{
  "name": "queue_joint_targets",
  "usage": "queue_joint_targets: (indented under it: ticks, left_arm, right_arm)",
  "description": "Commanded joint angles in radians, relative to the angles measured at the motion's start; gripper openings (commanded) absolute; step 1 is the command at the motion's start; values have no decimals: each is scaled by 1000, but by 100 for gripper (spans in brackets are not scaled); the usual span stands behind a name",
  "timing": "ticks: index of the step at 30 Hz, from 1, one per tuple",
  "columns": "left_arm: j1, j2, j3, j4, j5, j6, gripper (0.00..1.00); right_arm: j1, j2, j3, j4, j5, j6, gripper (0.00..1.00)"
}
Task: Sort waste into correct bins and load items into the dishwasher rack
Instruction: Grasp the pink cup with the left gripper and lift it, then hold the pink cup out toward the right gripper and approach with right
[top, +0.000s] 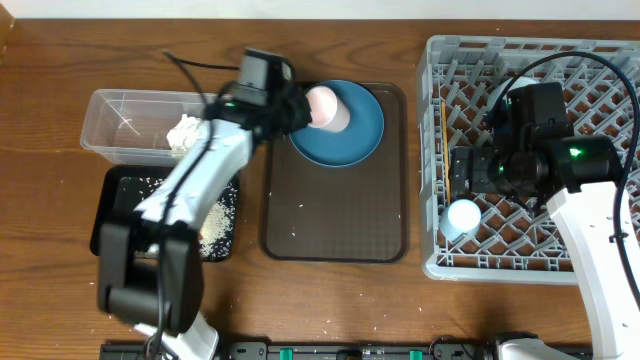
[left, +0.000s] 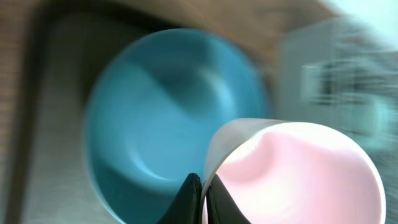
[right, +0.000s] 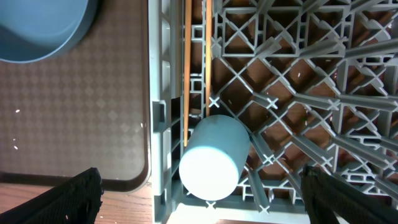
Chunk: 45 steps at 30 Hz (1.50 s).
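Observation:
My left gripper (top: 303, 108) is shut on the rim of the small pink cup (top: 326, 108), one finger inside and one outside, holding it over the round blue plate (top: 345, 130). The left wrist view is blurred; there the fingertips (left: 194, 193) pinch the thin wall of the pink cup (left: 298, 174) above the plate (left: 155, 124). My right gripper (top: 468, 182) stands wide open over the near left corner of the grey dishwasher rack (top: 600, 80). A light blue cup (right: 214, 155) stands in the rack (right: 298, 93) between my spread right fingers (right: 78, 199), beside the wooden chopsticks (right: 186, 74).
The plate rests on a dark brown serving tray (top: 340, 225) at the middle. A clear plastic box (top: 125, 125) at the left holds crumpled white tissue (top: 185, 132). In front of it, a black tray (top: 118, 205) carries white rice grains (top: 215, 225).

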Motion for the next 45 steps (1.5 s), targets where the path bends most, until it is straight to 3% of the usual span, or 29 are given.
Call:
queue_joint_targets:
  ticks: [1, 4, 8, 20, 23, 29, 34, 45]
  left_arm:
    - [80, -35, 12, 0, 409, -13, 6]
    - [143, -34, 11, -16, 638, -13, 6]
    - [189, -34, 11, -35, 798, -12, 6]
    - [188, -34, 11, -35, 1017, -4, 6]
    - [188, -34, 11, -59, 1029, -4, 6]
    - [188, -34, 11, -186, 1048, 94, 6]
    - [188, -34, 11, -279, 1048, 173, 6]
    - [125, -47, 11, -324, 1135, 171, 6]
  right_arm:
    - [-2, -1, 7, 2, -7, -6, 99]
    - [-2, -1, 7, 1, -7, -6, 99]
    - [-2, -1, 7, 2, -7, -6, 99]
    - [-2, -1, 8, 63, -26, -1, 99]
    - [-2, -17, 27, 47, -192, -50, 99]
    - [-53, -135, 59, 40, -682, -360, 98]
    - [-168, -268, 76, 42, -1008, -445, 97]
    - [-185, -336, 76, -112, -1033, -587, 99]
